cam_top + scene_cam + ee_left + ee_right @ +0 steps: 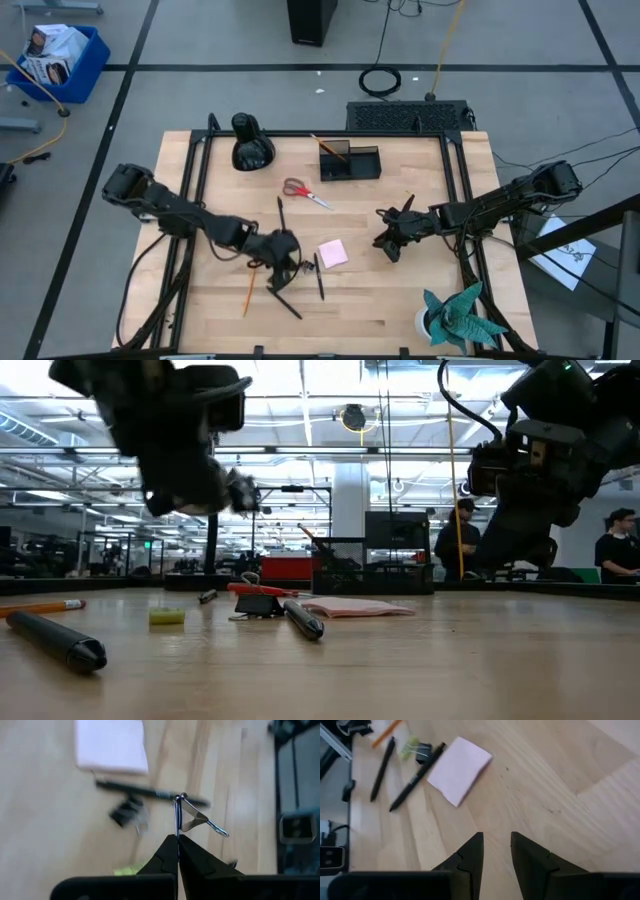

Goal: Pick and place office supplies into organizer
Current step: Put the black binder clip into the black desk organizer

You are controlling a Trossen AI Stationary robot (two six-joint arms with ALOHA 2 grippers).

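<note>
From above I see a pale wooden table [400, 290] with butted planks on a grey floor crossed by black tape lines. The organizer [350, 161], a black rectangular caddy, sits near the far edge with a pencil leaning inside. Just in front lie red-handled scissors [305, 192]. The pink sticky-note pad [333, 253] lies mid-table, a thin black pen [319, 277] beside it, an orange pencil [249, 291] toward the left. My left gripper [283, 262] hangs over the pens left of the pad; my right gripper [388, 240] waits to the pad's right. A rounded black object [251, 142] and a teal paper plant [458, 318] stand at opposite corners.

At table height the wood grain runs side to side. A matte pen [58, 642] lies at the left, beside a yellow-green bit [167, 617]. My left arm blurs overhead, and people [617, 557] stand in the bright room behind.

Through the left wrist camera, the fingers [167, 856] are pressed together, pinching the wire handle of a metal binder clip [192, 816], lifted above the wood; another binder clip [126, 811] lies blurred below.

Through the right wrist camera, the fingers [472, 852] stand apart, empty, above bare planks.
</note>
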